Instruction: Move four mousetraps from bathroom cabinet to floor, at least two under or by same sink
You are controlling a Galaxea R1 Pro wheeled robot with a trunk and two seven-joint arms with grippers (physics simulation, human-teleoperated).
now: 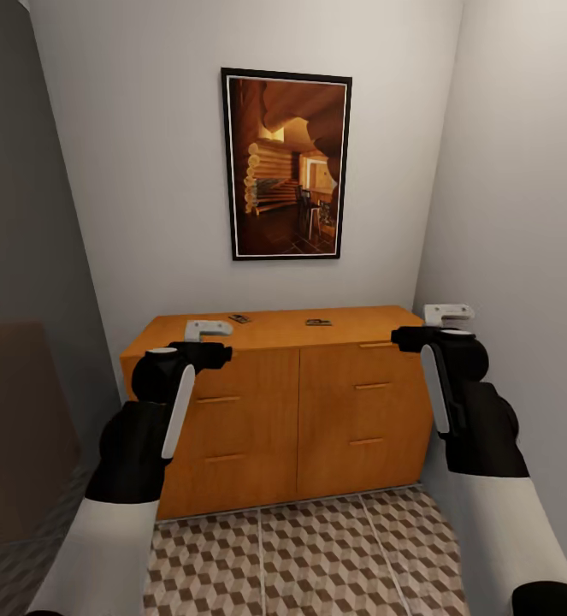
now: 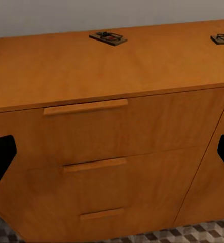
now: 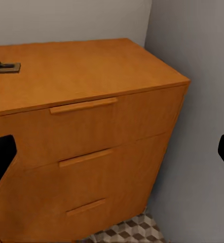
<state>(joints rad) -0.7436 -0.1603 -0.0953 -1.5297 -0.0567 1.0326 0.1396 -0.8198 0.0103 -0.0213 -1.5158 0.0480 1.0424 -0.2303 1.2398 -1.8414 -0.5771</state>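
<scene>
The orange-brown cabinet stands against the back wall with its drawers shut. Two mousetraps lie on its top: one left of centre, the other near the middle. In the left wrist view both mousetraps show, one ahead and one at the edge. The right wrist view catches one mousetrap. My left gripper hovers open before the cabinet's left half, my right gripper open at its right corner. Neither touches anything. Cube-patterned bathroom floor lies below. The bathroom sink is out of view.
A framed picture hangs above the cabinet. A grey wall closes in tight on the cabinet's right side, and a dark panel stands at the left. The alcove is narrow.
</scene>
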